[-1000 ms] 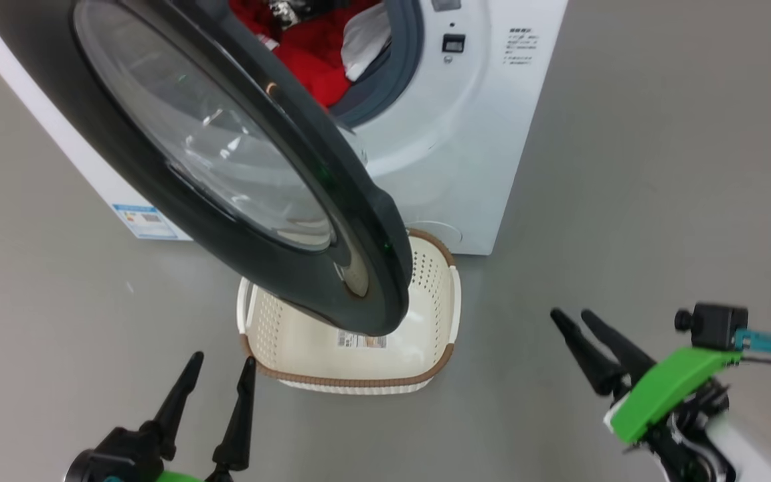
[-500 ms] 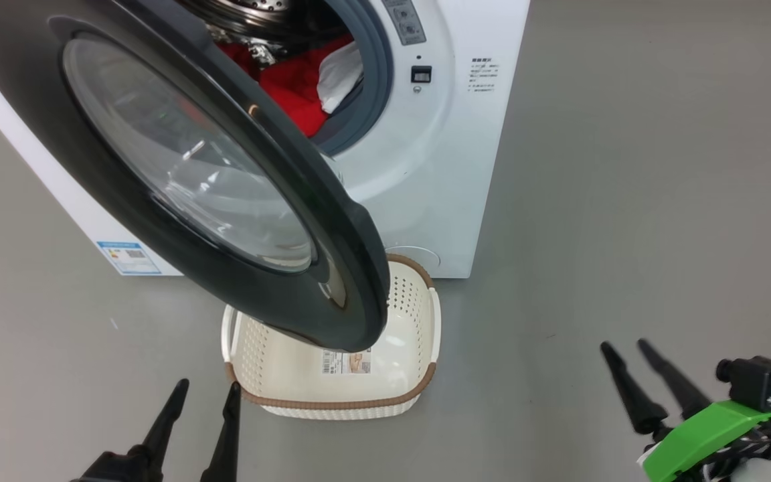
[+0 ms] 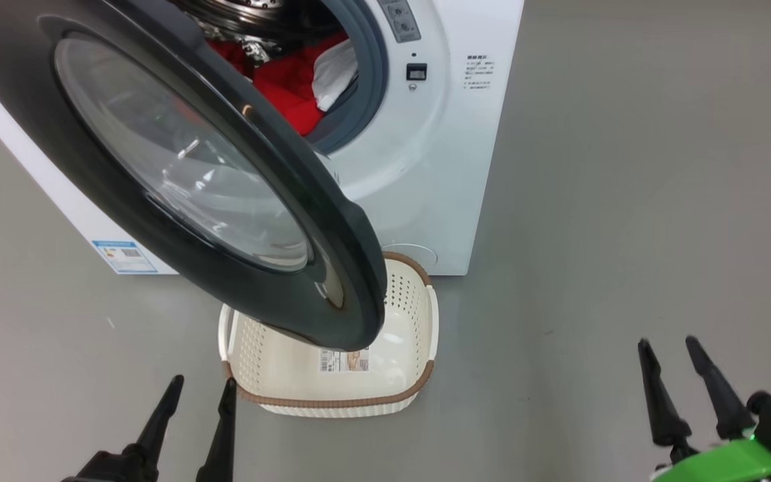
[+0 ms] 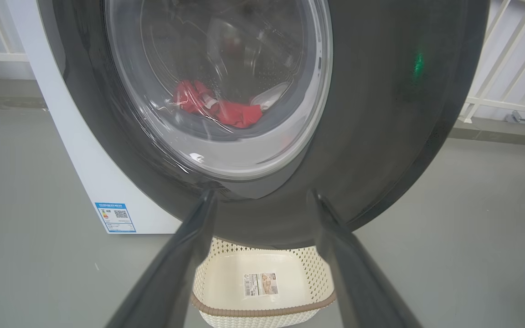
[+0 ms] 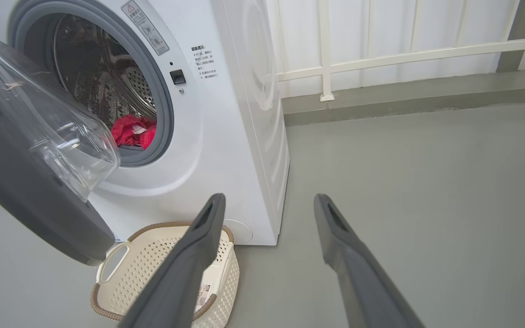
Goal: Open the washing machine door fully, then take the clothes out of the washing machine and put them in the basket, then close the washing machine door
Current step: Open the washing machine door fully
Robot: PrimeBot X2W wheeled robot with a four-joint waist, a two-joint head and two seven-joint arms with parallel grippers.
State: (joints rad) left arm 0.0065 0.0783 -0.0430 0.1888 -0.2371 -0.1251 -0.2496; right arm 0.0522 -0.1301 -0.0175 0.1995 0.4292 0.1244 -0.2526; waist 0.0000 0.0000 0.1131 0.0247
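Left pincer (image 3: 203, 380) and right pincer (image 3: 667, 341) low, spread wide, empty.
We note their fingers pointing forward. The washing machine door (image 3: 332, 221) stands ajar over the basket (image 3: 332, 402), hiding its rear; the clothes (image 3: 285, 84) lie inside the washing machine (image 3: 425, 167), partly masked by the door.

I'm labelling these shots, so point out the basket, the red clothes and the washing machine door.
basket (image 3: 332, 403): head view, brown front rim.
red clothes (image 3: 285, 87): head view, red fabric.
washing machine door (image 3: 178, 161): head view, glass window.
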